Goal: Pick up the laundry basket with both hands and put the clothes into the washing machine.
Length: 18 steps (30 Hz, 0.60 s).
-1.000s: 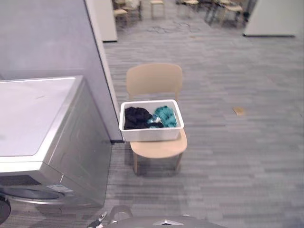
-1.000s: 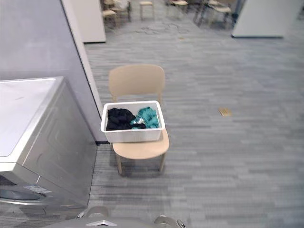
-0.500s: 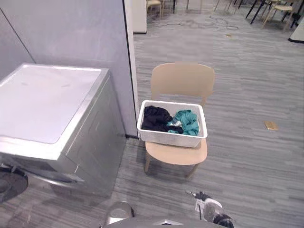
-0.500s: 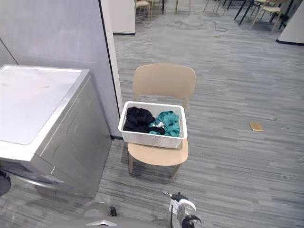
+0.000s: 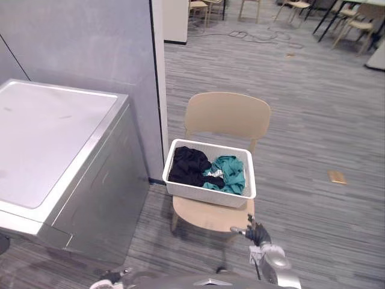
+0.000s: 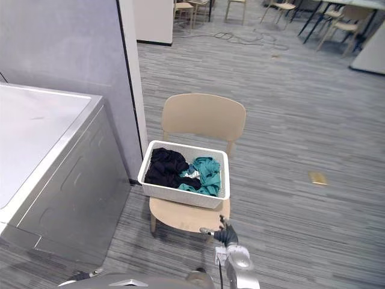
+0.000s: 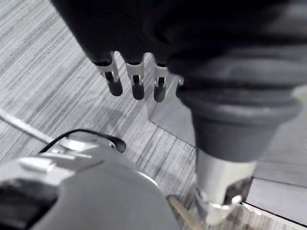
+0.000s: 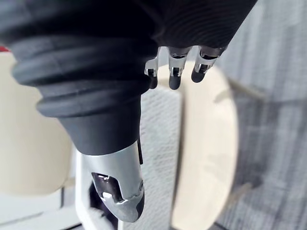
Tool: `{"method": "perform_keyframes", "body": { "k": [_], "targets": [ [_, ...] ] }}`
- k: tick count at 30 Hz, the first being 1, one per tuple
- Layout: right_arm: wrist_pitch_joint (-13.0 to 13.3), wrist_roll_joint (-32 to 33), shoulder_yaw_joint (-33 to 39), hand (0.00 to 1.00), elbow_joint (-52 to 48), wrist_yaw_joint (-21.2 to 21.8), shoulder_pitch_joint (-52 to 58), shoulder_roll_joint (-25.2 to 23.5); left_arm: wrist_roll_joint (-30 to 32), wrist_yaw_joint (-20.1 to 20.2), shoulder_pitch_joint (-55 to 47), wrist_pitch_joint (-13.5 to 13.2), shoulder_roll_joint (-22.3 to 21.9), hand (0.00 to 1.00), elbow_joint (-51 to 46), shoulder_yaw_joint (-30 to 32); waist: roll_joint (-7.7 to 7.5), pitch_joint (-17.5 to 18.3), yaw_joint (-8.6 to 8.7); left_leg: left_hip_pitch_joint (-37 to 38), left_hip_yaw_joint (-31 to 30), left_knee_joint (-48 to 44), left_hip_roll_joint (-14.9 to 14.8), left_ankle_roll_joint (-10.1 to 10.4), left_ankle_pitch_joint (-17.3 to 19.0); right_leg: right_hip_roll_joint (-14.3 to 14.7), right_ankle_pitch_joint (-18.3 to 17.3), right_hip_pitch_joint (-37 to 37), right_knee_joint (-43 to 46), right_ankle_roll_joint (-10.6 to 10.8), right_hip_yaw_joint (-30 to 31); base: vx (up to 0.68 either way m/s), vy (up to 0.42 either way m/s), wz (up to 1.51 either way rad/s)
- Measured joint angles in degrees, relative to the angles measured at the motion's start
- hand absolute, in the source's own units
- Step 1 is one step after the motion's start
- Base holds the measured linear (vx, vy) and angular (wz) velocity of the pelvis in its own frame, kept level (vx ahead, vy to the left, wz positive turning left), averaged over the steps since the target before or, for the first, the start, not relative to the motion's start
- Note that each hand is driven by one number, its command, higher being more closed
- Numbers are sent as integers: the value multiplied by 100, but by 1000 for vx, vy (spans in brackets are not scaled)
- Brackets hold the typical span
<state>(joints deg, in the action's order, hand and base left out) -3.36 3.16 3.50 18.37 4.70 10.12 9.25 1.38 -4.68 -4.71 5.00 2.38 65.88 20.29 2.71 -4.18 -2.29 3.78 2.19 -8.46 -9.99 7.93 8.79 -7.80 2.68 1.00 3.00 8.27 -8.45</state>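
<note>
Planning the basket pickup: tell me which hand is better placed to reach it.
Right. The right hand is at the front of the chair, just short of the basket; the left hand hangs over the floor.

The laundry basket (image 5: 206,195) is white, its walls finely woven in pattern. Inside, a black garment (image 5: 187,165) lies at nine o'clock and a teal garment (image 5: 230,174) at three, with a scrap of white between. The chair (image 5: 227,114) is pale beige, plain. At nine o'clock from it, the washing machine (image 5: 48,138) has a white top and silver-grey sides. The floor (image 5: 313,120) is grey, streaked in narrow plank-like stripes (lighter and darker greys), with a small tan patch (image 5: 336,177) at three o'clock. The partition wall (image 5: 78,42) is flat pale grey. The right hand (image 8: 117,184) has a dark ribbed cover and silver, dark-tipped fingers — the left hand (image 7: 135,79) the same.
</note>
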Motion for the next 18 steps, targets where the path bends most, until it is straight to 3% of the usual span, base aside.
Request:
{"method": "perform_keyframes", "body": {
  "k": [1,3,6,7,10,12,18],
  "targets": [
    [43,122,-164,0,-420,71,2,60,0,2,-8,0,-71,0,5,20,126,15,32,53,-44,169,-126,103,-62,133,6,116,-154,-9,-135,117,-230,30],
    [99,285,-372,0,-1055,161,-18,99,0,5,-59,-23,-126,0,-12,118,162,18,-12,90,-55,344,-325,227,-165,331,9,168,-236,-14,-221,60,-193,23],
    [243,435,-654,0,-1694,242,-119,108,128,7,-127,-10,-77,0,-115,233,56,-79,-79,17,-72,362,-399,284,-225,399,5,168,-304,-47,-305,-44,-75,8],
    [278,437,-774,0,-1784,237,-263,81,161,5,-175,-18,-45,0,-218,224,-42,-193,-86,-16,-73,358,-395,303,-249,396,23,167,-346,-90,-312,-98,-25,6],
    [300,434,-1125,0,-1728,226,-700,92,172,6,-127,-30,32,0,-370,196,-214,-445,-122,-203,-162,346,-357,306,-339,383,93,89,-400,-185,-337,-118,-15,14],
    [311,366,-1241,0,-1506,169,-1376,182,172,7,-18,-50,46,0,-465,82,-231,-761,-147,-308,-236,301,-328,295,-377,361,125,59,-398,-218,-349,-140,-9,18],
    [298,84,-1468,0,164,-436,-3838,967,88,-7,457,-81,-8,0,-723,-279,120,-1902,-267,-757,-320,-219,-327,282,-365,386,374,-169,-348,-280,-316,-155,-6,-1]
  ]
}}
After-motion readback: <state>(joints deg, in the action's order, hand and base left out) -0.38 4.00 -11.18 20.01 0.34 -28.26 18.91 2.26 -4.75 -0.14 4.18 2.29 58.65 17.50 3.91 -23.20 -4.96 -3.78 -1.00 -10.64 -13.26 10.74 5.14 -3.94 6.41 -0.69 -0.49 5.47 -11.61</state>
